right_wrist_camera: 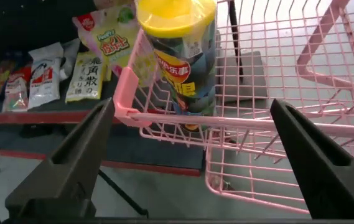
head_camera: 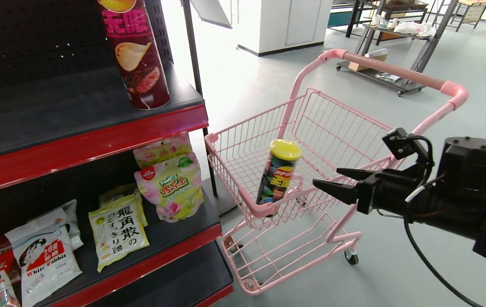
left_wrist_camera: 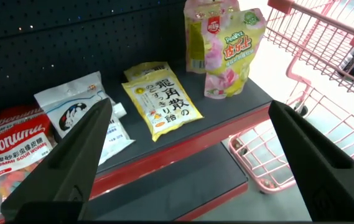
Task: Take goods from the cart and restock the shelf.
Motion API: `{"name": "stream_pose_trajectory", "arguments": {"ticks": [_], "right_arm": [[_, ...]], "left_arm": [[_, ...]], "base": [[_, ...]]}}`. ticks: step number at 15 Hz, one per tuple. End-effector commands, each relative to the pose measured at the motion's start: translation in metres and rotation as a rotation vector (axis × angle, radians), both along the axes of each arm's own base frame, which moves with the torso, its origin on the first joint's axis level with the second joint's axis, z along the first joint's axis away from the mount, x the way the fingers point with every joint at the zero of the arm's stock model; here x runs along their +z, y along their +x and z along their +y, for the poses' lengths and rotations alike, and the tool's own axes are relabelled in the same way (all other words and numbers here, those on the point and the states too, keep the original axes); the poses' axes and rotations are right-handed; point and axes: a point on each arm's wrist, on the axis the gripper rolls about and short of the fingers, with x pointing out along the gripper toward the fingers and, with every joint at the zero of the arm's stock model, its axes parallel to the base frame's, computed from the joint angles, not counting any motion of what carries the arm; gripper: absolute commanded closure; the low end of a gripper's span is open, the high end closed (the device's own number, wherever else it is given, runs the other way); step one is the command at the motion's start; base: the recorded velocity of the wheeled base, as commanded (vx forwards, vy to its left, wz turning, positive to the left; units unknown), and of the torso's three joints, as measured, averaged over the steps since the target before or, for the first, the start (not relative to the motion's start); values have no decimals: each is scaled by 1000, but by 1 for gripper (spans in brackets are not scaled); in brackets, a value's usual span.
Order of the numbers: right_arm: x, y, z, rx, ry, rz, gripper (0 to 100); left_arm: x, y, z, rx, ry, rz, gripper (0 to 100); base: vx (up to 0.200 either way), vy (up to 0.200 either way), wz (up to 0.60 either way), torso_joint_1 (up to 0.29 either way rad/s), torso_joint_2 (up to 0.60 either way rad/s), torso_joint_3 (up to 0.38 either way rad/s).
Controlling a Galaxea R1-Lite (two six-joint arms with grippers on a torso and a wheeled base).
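A dark chip can with a yellow lid [head_camera: 277,175] stands upright in the near corner of the pink cart's basket [head_camera: 311,128]. My right gripper [head_camera: 332,181] hangs open to the right of the can, outside the basket's rim, fingers pointing at it. In the right wrist view the can [right_wrist_camera: 183,59] rises behind the pink rim [right_wrist_camera: 239,121], between the spread fingers [right_wrist_camera: 71,162]. My left gripper [left_wrist_camera: 189,155] is open and empty in front of the lower shelf [left_wrist_camera: 183,134]. A maroon chip can [head_camera: 138,53] stands on the upper shelf [head_camera: 76,111].
Snack bags lie on the lower shelf: yellow candy bag [head_camera: 117,232], pink-green pouches [head_camera: 172,183], white bag [head_camera: 44,256]. A black upright post [head_camera: 198,85] stands between shelf and cart. Open grey floor lies right of the cart; racks and a white cabinet stand far behind.
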Motion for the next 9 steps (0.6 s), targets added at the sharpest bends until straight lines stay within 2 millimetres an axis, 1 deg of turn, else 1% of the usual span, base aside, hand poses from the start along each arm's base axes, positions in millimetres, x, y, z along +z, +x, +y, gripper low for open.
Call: {"name": "stream_pose_trajectory", "arguments": {"ticks": [1, 3, 4, 5, 6, 8, 9], "right_arm": [[-24, 19, 23, 55, -27, 58, 0], [-24, 31, 32, 66, -28, 40, 0], [-25, 43, 38, 65, -29, 26, 0], [-26, 47, 40, 65, -30, 23, 0], [-27, 56, 44, 67, -27, 14, 0], [-27, 65, 48, 62, -23, 0, 0], [-27, 73, 51, 54, -20, -11, 0]], "left_arm": [[0, 0, 0, 0, 0, 1, 0], [0, 0, 0, 0, 0, 1, 0], [0, 0, 0, 0, 0, 1, 0], [0, 0, 0, 0, 0, 1, 0], [0, 0, 0, 2, 0, 1, 0], [0, 0, 0, 2, 0, 1, 0], [0, 0, 0, 2, 0, 1, 0]], "base": [[0, 0, 0, 0, 0, 0], [0, 0, 0, 0, 0, 0], [0, 0, 0, 0, 0, 0], [0, 0, 0, 0, 0, 0], [0, 0, 0, 0, 0, 0], [0, 0, 0, 0, 0, 0], [0, 0, 0, 0, 0, 0]]}}
